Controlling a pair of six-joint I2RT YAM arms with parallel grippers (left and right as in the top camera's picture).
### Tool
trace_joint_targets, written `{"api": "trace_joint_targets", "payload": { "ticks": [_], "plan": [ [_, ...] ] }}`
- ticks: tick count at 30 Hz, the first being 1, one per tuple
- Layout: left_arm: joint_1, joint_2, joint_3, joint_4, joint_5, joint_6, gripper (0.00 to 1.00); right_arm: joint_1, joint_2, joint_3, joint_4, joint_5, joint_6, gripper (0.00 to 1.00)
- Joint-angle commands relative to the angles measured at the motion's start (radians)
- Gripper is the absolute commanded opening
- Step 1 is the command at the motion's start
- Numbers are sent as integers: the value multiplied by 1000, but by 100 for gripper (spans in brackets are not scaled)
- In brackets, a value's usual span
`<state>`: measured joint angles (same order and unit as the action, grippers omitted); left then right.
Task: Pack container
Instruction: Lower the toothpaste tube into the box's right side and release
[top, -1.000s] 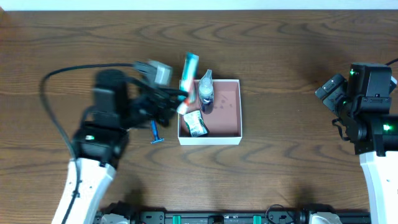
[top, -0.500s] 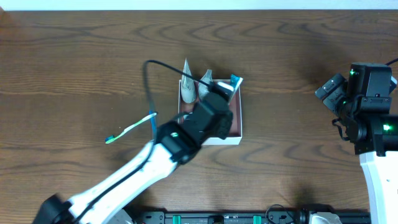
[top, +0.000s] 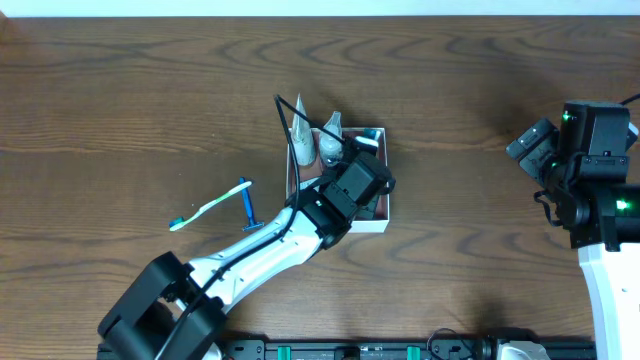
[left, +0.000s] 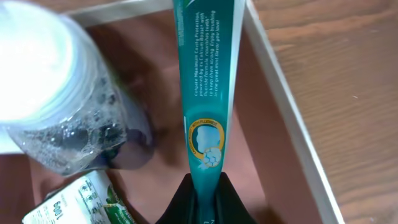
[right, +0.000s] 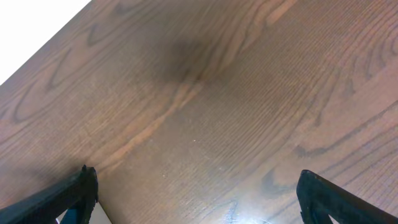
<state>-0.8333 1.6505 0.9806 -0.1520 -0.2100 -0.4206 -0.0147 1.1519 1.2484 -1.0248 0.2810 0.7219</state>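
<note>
Worktop (top: 480, 80) notes, near edge to far edge.

Near the near edge, a black mounting rail with green clips is seen between the two arm bases. The left arm is stretched diagonally from the near left corner towards the centre.

Left of centre, a toothbrush (top: 210, 208) and a blue razor (top: 248, 205) are laid on the wood. They lie just beside each other, apart from the container (top: 366, 227).

The container is placed at about the centre of the worktop, white walls upright. The left gripper (left: 204, 196) is held over its right half, jaws clamped tight on the near end of a teal toothpaste tube (left: 202, 81). The tube is run close along the right wall towards the far right corner. Contact with that wall cannot be confirmed.

Left of the tube, a clear bottle (left: 68, 124) of bubbly liquid and a green packet (left: 81, 202) are seen inside. Little bare floor is left between them. A white pointed item (top: 300, 135) is leaned over the far left wall.

The right gripper (right: 196, 180) is held near the right edge with jaws spread wide and nothing between them. A wide stretch of bare wood separates it from the container. The far edge strip is unoccupied wood.
</note>
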Motion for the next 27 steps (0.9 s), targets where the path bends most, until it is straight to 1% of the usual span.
{"api": "trace_joint_targets", "payload": {
  "ticks": [1, 5, 10, 17, 18, 20, 27],
  "plan": [
    [0, 31, 24, 5, -52, -95, 6, -5, 0, 8, -1, 6, -13, 99],
    [0, 64, 24, 5, -69, -179, 6, -5, 0, 8, -1, 6, -13, 99],
    [0, 96, 24, -15, -69, -252, 6, -5, 0, 8, -1, 6, -13, 99],
    [2, 123, 24, -14, -69, -271, 7, -5, 0, 8, 0, 6, -13, 99],
    [2, 125, 24, -14, -69, -274, 13, -5, 0, 8, -1, 6, -13, 99],
    [2, 126, 24, -14, -69, -273, 17, -5, 0, 8, -1, 6, -13, 99],
    [2, 126, 24, -7, -69, -273, 17, -5, 0, 8, -1, 6, -13, 99]
  ]
}}
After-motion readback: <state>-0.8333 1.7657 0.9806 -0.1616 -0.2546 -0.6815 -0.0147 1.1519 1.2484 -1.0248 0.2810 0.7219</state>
